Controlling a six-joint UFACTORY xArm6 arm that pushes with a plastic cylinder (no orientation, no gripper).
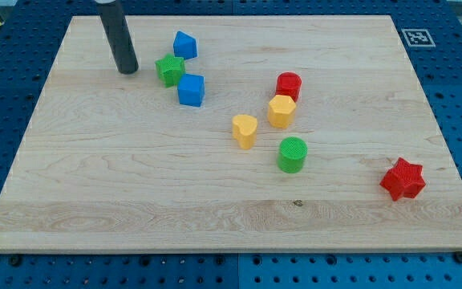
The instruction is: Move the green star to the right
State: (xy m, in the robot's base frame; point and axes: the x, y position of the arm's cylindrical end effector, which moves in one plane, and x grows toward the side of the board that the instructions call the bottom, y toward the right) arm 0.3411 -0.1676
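Note:
The green star [169, 70] lies in the upper left part of the wooden board [119, 185]. It sits between a blue block [184, 45] above it to the right and a blue cube [191, 90] below it to the right, close to both. My tip [127, 70] is on the board just left of the green star, with a small gap between them.
A red cylinder [289, 84] and a yellow hexagonal block [281, 111] stand together right of centre. A yellow block [245, 130] and a green cylinder [293, 154] are near the middle. A red star [402, 179] lies at the lower right. A marker tag [416, 37] is at the top right corner.

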